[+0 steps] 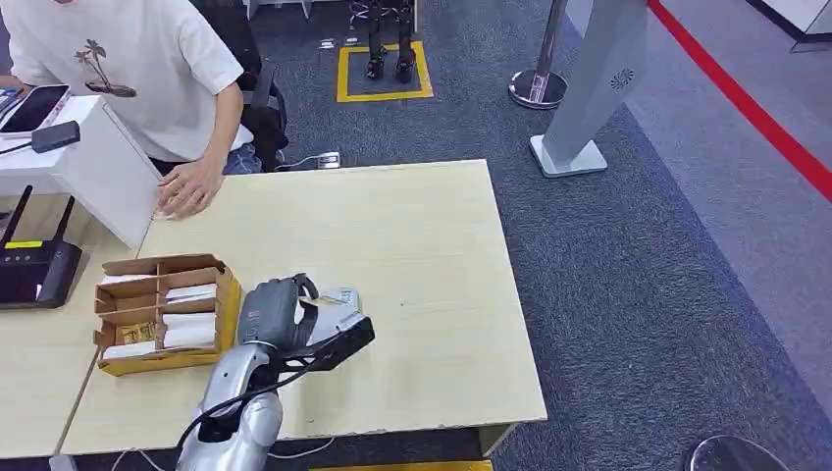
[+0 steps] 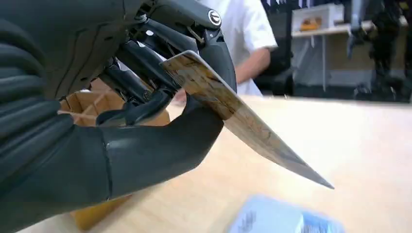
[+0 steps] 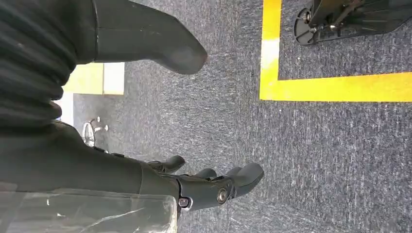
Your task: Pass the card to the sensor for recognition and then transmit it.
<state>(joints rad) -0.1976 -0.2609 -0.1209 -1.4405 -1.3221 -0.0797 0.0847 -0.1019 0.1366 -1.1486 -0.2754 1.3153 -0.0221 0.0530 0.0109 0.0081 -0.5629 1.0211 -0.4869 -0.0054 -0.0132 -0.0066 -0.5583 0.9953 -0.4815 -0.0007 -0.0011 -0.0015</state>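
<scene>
- The left hand (image 2: 145, 102) pinches a card (image 2: 233, 109) between the thick thumb and the darker fingers; the card juts out past the fingertips, tilted, with its far corner pointing down toward the worktop (image 1: 432, 245).
- In the head view the left hand (image 1: 280, 312) hovers over the near part of the pale wooden worktop, just beside a cardboard box (image 1: 167, 312).
- Below the card lies a blurred pale blue flat object (image 2: 284, 218), resting on the worktop.
- The cardboard box is divided into compartments holding white cards, and stands near the worktop's left edge.
- The right hand (image 3: 204, 187) hangs over grey carpet (image 3: 316, 155) with yellow tape lines (image 3: 335, 87); it holds nothing, thumb well apart from loosely bent fingers.
- Across the worktop, a person in a white shirt (image 1: 137, 69) rests a hand (image 1: 186, 186) on the far left corner.
- A black router (image 1: 34, 270) with antennas sits on the adjoining surface to the left.
</scene>
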